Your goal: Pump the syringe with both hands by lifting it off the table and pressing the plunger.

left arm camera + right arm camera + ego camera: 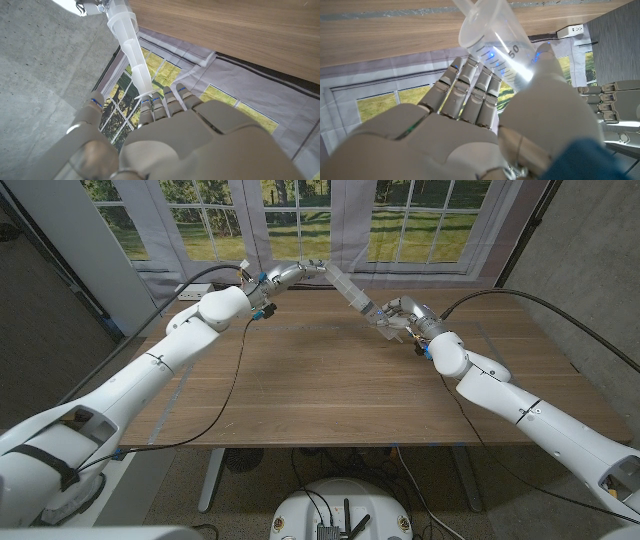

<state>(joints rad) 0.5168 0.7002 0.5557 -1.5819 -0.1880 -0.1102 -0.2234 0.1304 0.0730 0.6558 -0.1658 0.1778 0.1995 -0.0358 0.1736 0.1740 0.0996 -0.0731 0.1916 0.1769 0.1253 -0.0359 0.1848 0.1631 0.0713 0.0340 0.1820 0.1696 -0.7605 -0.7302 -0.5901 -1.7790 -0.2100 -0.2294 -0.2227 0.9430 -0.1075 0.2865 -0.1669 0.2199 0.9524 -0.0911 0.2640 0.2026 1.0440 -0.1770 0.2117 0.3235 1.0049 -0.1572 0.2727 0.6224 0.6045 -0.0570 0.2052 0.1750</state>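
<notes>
The right hand (pixel 392 317) is gripping the syringe (pixel 347 287) barrel above the table's (pixel 330 380) far edge, the left hand (pixel 290 274) seemingly pressing its plunger (pixel 136 60), printed windows (pixel 300 210) behind.

The window (pixel 300 220) behind the table (pixel 330 380) is printed on a hanging cloth, and the grass in it looks bright but not washed out. The tabletop is evenly lit with a soft sheen and only faint shadows. The head view bends straight lines toward its edges, and the arms swell at the bottom corners. In the right wrist view, glare streaks the clear syringe (pixel 495 45), with a small blue glint on its markings, and the right hand (pixel 470 125) is soft and out of focus up close. The left hand (pixel 165 140) is likewise blurred.
</notes>
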